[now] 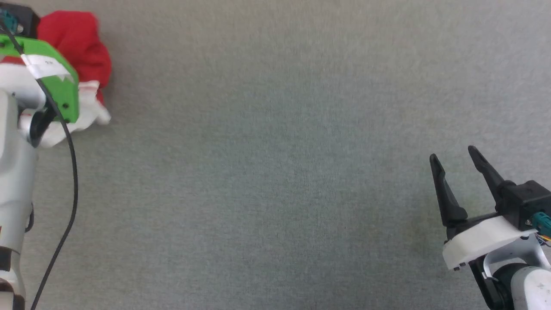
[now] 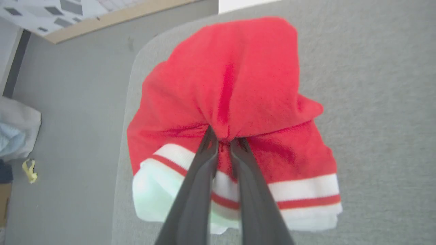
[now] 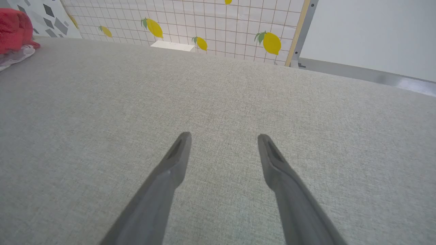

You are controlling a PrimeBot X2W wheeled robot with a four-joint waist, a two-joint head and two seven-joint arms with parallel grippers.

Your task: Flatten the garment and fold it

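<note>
The garment (image 2: 235, 92), a red shirt with white, red-striped sleeve ends, lies bunched in a heap at the table's far left corner (image 1: 82, 47). My left gripper (image 2: 223, 141) is shut on a pinch of its red cloth, the two dark fingers nearly touching. In the head view the green wrist plate and pale forearm cover that gripper and part of the heap. My right gripper (image 1: 454, 157) stands open over bare cloth at the lower right, far from the shirt, with nothing between its fingers (image 3: 223, 136). The heap also peeks in at the right wrist view's upper left (image 3: 13, 30).
The table (image 1: 275, 172) is covered in grey fabric; its rounded left edge (image 2: 124, 136) runs right beside the heap, with grey floor beyond. A lemon-print tiled wall (image 3: 218, 23) stands past the far edge. A black cable (image 1: 71, 172) hangs along my left arm.
</note>
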